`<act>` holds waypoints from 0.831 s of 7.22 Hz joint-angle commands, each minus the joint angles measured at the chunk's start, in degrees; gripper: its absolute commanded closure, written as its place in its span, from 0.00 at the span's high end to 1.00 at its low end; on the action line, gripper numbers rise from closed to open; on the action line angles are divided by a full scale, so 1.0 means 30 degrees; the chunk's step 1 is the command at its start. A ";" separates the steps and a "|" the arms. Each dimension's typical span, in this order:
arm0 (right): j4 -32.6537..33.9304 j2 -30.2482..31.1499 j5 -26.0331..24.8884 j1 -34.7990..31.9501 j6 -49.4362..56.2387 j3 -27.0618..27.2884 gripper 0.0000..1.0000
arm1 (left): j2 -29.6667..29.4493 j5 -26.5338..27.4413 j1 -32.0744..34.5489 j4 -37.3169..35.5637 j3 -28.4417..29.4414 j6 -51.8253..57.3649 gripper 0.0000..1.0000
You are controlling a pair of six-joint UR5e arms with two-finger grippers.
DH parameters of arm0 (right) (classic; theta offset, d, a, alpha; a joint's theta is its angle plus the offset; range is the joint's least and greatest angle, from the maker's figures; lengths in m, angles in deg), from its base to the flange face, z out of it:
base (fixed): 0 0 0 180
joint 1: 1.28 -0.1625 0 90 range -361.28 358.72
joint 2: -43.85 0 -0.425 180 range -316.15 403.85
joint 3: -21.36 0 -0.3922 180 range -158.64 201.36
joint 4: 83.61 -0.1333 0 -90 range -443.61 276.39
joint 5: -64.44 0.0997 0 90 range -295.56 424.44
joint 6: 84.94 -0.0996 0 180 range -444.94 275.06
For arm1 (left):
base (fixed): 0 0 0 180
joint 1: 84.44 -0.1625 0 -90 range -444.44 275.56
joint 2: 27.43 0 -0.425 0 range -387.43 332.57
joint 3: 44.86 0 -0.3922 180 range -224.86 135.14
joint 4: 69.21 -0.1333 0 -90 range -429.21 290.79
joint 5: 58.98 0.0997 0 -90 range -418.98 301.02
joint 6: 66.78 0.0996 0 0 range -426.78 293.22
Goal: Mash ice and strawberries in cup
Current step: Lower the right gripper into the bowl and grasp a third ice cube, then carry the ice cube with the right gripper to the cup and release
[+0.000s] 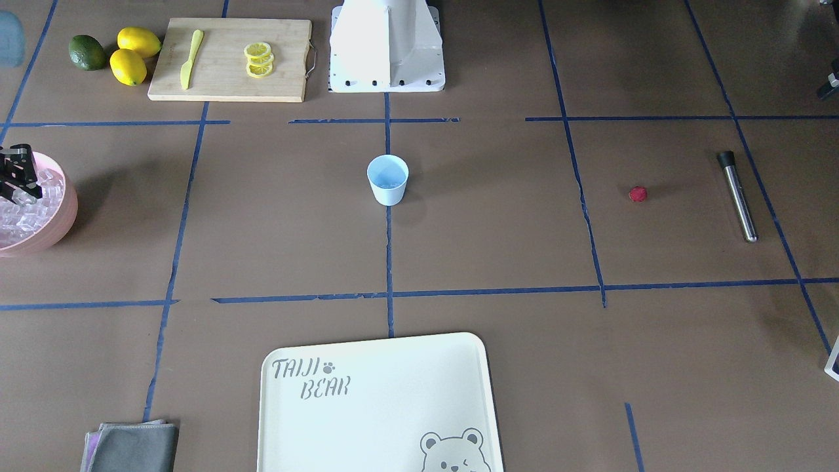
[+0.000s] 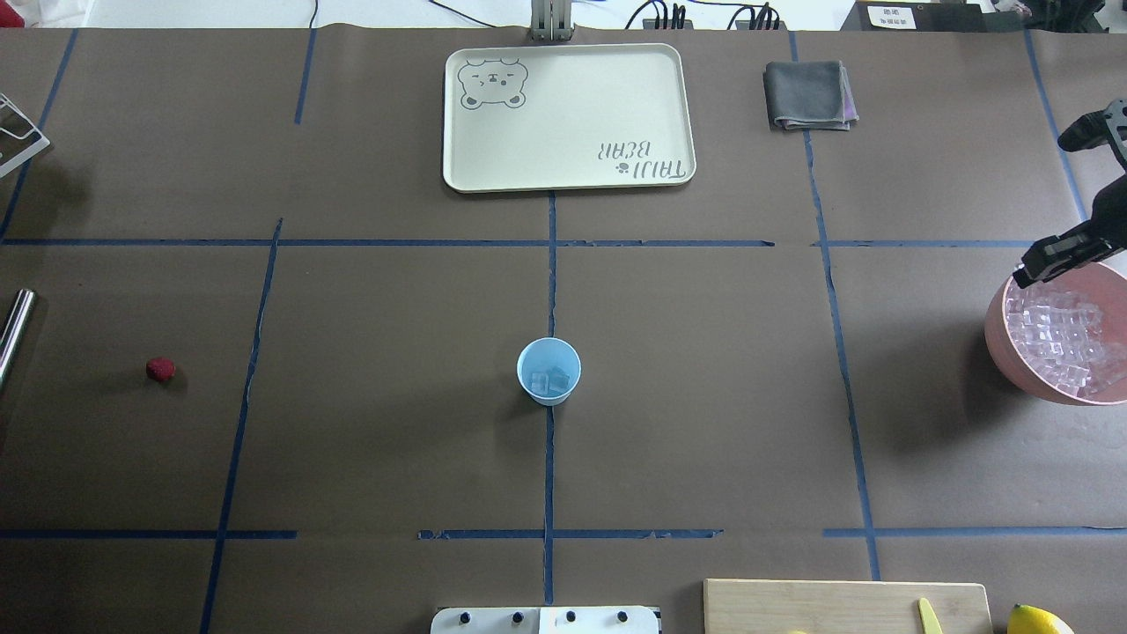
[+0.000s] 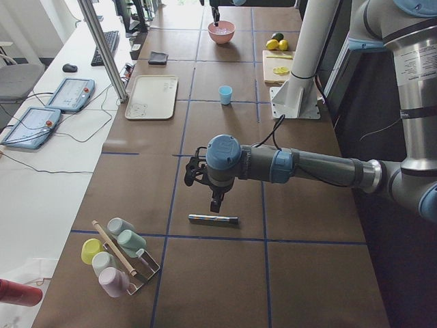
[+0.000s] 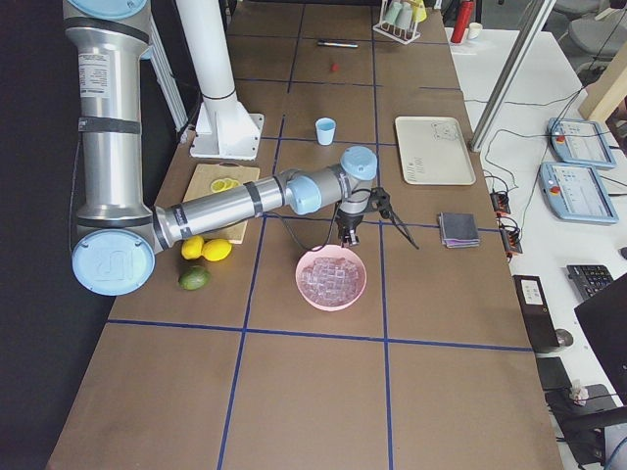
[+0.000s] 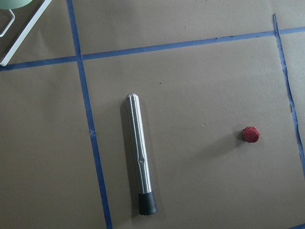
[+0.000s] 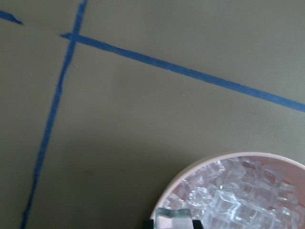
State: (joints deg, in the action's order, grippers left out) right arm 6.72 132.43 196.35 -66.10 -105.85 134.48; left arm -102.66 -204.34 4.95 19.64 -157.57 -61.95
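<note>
R fingers clamp small clear ice cube above rim of round pink bowl. L fingers: cannot tell state.

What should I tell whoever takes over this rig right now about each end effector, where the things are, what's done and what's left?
Right end effector: over the rim of the pink bowl, apparently shut on one ice cube.
Left end effector: hovers above the muddler; I cannot tell whether it is open or shut.
Cup: upright mid-table, with some ice inside.
Strawberry: on the table near the muddler, apart from it.
Done: some ice is in the cup.
Left: bring this cube over, add the strawberry, then mash with the muddler.
</note>
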 commanded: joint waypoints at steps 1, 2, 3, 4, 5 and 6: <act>0.0447 -0.2557 0.0355 0.2401 -0.7899 0.1868 0.00 | 0.0000 -0.0001 -0.0029 0.0000 0.0011 0.0000 1.00; 0.0447 -0.4430 -0.0023 0.4329 -1.2059 0.1902 0.00 | 0.0000 0.0028 -0.0029 0.0000 0.0040 0.0000 1.00; 0.0447 -0.6247 -0.1506 0.6640 -1.5320 0.1786 0.00 | 0.0000 -0.0001 -0.0029 -0.0029 0.0011 0.0000 1.00; 0.0447 -0.7918 -0.4131 0.9505 -1.8659 0.1292 0.00 | 0.0000 -0.0001 0.0000 -0.0001 0.0011 0.0000 1.00; 0.0447 -0.9588 -0.5897 1.1274 -2.0723 0.0359 0.00 | 0.0000 -0.0088 0.0000 0.0000 0.0011 0.0000 1.00; 0.0360 -1.1171 -0.7104 1.2597 -2.2252 -0.1014 0.00 | 0.0000 -0.0698 0.0000 0.0000 0.0069 0.0000 1.00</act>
State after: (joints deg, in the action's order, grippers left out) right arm 8.00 104.98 180.55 -34.33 -165.43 135.62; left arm -102.66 -204.98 4.94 19.64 -157.49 -61.95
